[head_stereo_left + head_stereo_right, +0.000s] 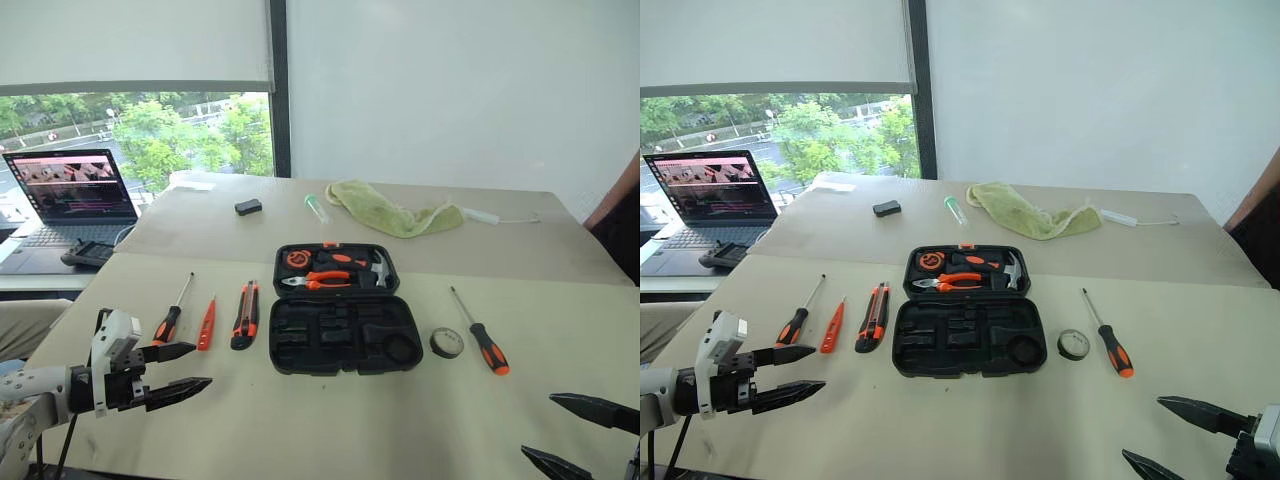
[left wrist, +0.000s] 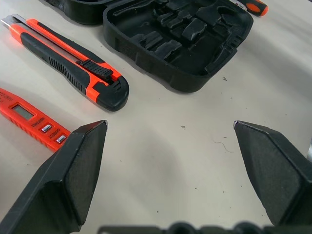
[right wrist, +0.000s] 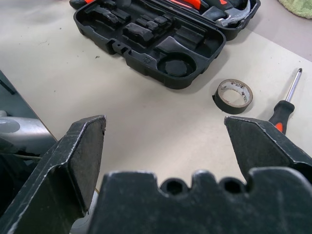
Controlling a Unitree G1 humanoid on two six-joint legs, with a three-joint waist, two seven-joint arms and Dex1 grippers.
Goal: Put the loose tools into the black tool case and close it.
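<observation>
The black tool case (image 1: 340, 335) lies open in the middle of the table; its far half holds orange-handled pliers (image 1: 318, 281). Left of it lie a screwdriver (image 1: 170, 318), an orange tester pen (image 1: 206, 325) and a black-orange utility knife (image 1: 245, 315). On the case's right sit a small black tape roll (image 1: 446, 343) and a second screwdriver (image 1: 483, 338). My left gripper (image 1: 180, 367) hovers open at the table's near left, short of the left-hand tools. Low at the near right, my right gripper (image 1: 575, 435) is open and holds nothing.
An open laptop (image 1: 70, 200) stands on a side desk at the far left. A small black box (image 1: 248, 207), a clear tube (image 1: 316, 208) and a green cloth (image 1: 385, 210) lie on the far table. A person's arm (image 1: 618, 205) shows at the right edge.
</observation>
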